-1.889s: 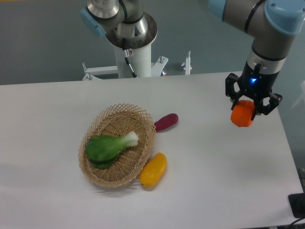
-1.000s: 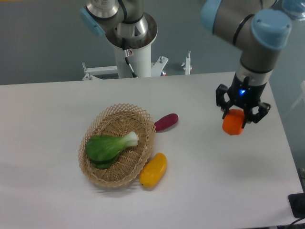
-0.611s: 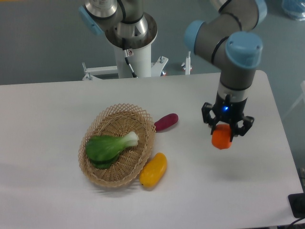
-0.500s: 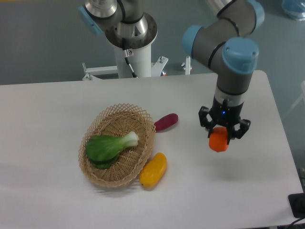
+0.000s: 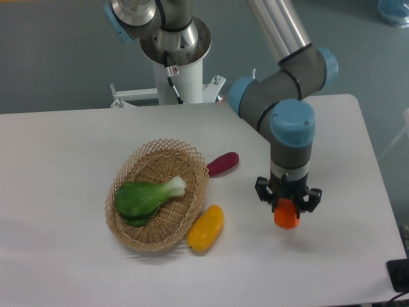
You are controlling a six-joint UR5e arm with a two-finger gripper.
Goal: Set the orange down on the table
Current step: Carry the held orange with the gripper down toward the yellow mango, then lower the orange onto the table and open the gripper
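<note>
The orange (image 5: 286,215), small, round and bright, sits between the black fingers of my gripper (image 5: 287,203), which is shut on it. It hangs low over the white table (image 5: 332,256), right of centre and toward the front edge. The fruit does not touch the surface. The arm reaches down onto it from above and hides its top.
A wicker basket (image 5: 140,234) holding a green leafy vegetable (image 5: 144,196) stands left of centre. A yellow mango-like fruit (image 5: 206,228) lies against the basket's right side, and a purple vegetable (image 5: 222,163) lies behind it. The robot's base (image 5: 176,48) rises at the back.
The gripper has carried the orange from the right side of the table leftward, toward the front and lower. It has stayed shut on the fruit throughout.
</note>
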